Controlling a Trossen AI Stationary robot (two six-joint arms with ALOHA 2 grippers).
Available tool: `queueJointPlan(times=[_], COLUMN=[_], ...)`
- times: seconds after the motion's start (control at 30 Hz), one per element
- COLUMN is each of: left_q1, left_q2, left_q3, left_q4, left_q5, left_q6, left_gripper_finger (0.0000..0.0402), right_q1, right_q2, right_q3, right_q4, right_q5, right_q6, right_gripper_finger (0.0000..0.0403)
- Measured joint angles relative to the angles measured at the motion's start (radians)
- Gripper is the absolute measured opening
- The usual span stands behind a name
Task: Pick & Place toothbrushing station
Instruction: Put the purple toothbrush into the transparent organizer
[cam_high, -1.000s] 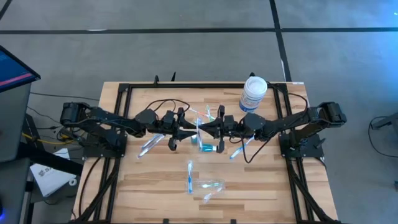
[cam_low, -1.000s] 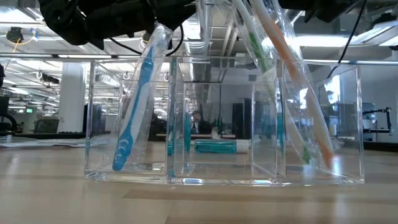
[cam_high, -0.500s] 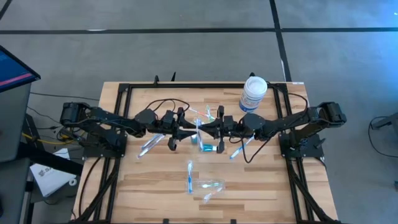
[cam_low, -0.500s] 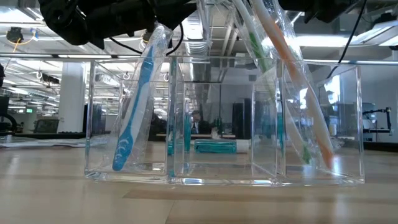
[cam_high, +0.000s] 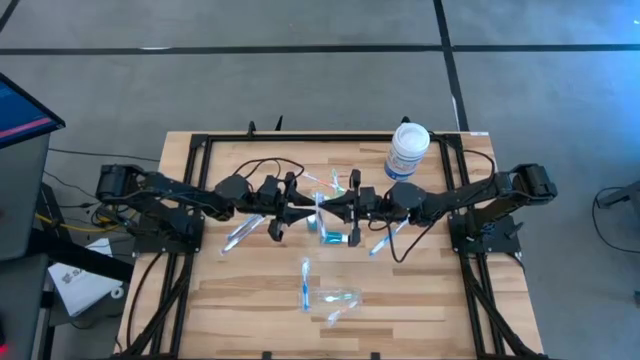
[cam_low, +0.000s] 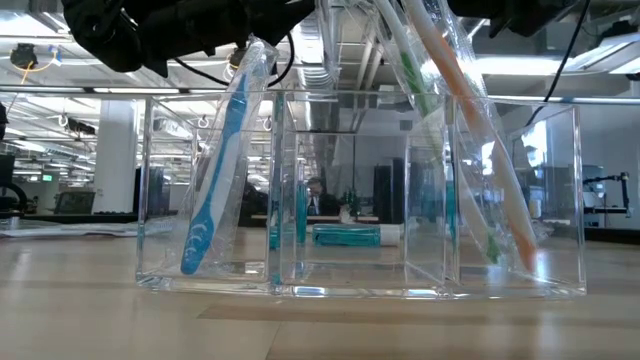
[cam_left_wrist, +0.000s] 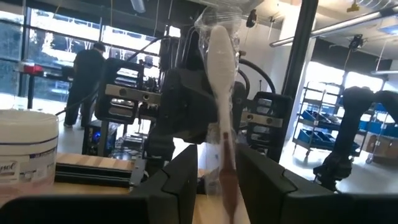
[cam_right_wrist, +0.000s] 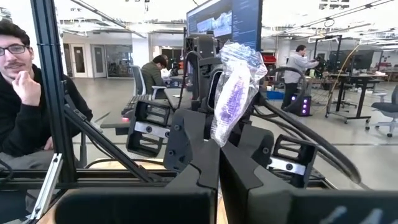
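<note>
Both arms meet mid-table, passing a wrapped toothbrush; the station looks partly filled.

The right pincer (cam_high: 334, 208) pinches a bagged pink-white toothbrush (cam_left_wrist: 221, 68), with the left pincer still part open around it. The clear tray (cam_low: 560, 200) near the front of the table (cam_high: 250, 300) already holds a blue toothbrush (cam_low: 215, 190). The teal tube (cam_high: 334, 238) and other wrapped brushes lie loose, so I'd judge more placing remains.

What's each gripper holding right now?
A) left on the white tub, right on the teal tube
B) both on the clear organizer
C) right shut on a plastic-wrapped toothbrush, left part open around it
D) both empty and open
C: the left gripper is part open, with a wrapped toothbrush upright between its fingers, and the right gripper clamps the same wrapped toothbrush.
</note>
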Motion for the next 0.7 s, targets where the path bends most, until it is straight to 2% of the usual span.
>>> queueJointPlan(times=[0.37, 0.7], left_q1=[0.0, 0.0], left_q2=[-0.002, -0.002], left_q3=[0.0, 0.0], left_q4=[0.004, 0.004], left_q5=[0.0, 0.0], left_q6=[-0.005, -0.005], left_gripper_finger=[0.0104, 0.0104], right_q1=[-0.003, 0.006], right_q2=[0.0, 0.007], right_q3=[0.027, 0.077], right_q4=[-0.001, -0.089], right_q5=[0.0, 0.0], right_q6=[-0.005, -0.035], right_gripper_finger=[0.0, 0.0])
